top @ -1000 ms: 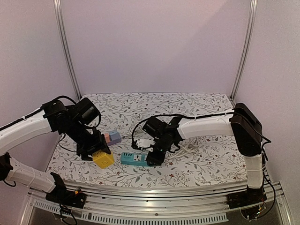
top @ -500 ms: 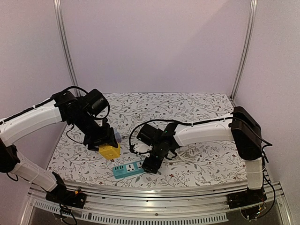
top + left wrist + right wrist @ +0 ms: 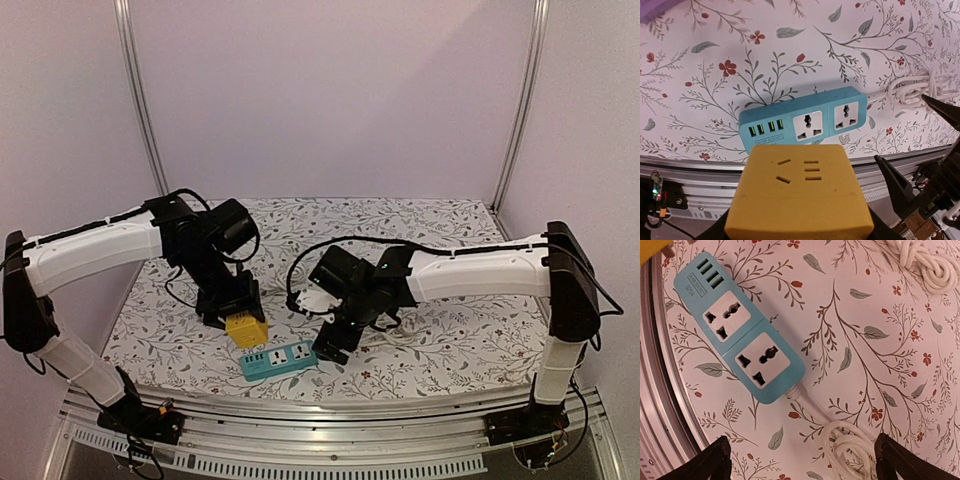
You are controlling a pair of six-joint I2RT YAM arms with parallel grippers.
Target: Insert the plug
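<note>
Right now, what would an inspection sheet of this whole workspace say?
Surface: floral-patterned table, flat.
Job's things: teal power strip lying flat near the front edge, both sockets empty; yellow plug adapter held close to it, not inserted.
Clutter: purple object at the left wrist view's corner, too cropped to identify.
Hands: left hand shut on the adapter; right hand open over the strip's cord end.
Cables: white cord from the strip, coiled on the table; black cables along the arms.
Surroundings: plain walls, metal posts, front rail.
</note>
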